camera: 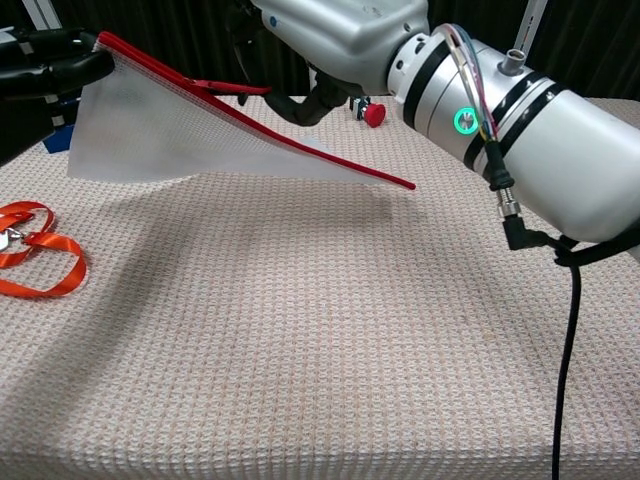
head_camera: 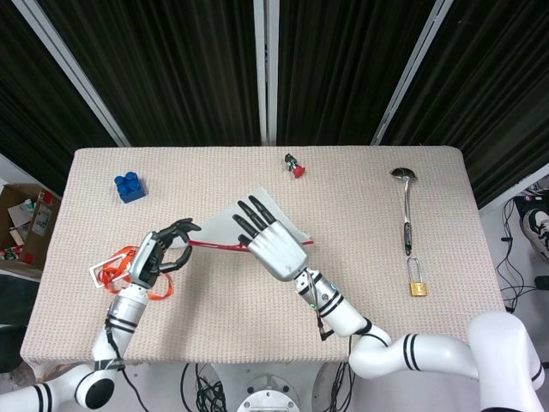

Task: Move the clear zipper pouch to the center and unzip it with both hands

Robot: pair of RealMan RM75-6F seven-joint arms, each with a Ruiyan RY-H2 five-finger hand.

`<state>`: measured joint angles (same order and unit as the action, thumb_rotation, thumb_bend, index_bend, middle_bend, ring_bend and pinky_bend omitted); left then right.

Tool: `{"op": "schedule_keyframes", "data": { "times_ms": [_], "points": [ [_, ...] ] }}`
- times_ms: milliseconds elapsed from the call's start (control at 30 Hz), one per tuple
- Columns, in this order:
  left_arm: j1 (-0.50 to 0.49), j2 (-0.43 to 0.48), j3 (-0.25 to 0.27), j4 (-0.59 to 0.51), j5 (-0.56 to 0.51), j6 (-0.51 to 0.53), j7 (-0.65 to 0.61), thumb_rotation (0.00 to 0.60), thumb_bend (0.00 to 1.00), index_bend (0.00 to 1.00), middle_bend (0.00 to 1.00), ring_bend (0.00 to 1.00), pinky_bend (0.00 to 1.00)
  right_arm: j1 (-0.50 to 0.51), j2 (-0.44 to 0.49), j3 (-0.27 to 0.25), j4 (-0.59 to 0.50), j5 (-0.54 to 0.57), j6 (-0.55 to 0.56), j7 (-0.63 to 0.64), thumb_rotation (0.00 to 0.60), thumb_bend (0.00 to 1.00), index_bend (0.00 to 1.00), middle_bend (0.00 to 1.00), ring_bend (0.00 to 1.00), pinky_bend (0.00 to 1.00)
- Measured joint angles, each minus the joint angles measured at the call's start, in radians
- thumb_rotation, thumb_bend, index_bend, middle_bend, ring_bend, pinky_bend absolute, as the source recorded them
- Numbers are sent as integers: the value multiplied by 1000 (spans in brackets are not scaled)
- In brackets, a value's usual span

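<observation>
Clear zipper pouch [camera: 190, 140] hangs tilted above mid tabletop [head_camera: 360, 257], left hand [head_camera: 159, 256] pinching its red zipper end to anchor it, right hand [head_camera: 273, 242] at the zip for the pull, grip hidden, can't tell.
</observation>
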<state>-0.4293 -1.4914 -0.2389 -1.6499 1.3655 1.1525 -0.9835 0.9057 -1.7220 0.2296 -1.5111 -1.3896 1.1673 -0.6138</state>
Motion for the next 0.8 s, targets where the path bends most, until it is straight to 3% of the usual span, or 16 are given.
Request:
{"op": "schedule_keyframes", "data": {
  "times_ms": [800],
  "points": [
    [25,-24,8,102,-58,0,72,600,536,686,339,144,186,-248,207,-129,-55,-8,130,71,600,477,791,183,0,0]
  ]
}}
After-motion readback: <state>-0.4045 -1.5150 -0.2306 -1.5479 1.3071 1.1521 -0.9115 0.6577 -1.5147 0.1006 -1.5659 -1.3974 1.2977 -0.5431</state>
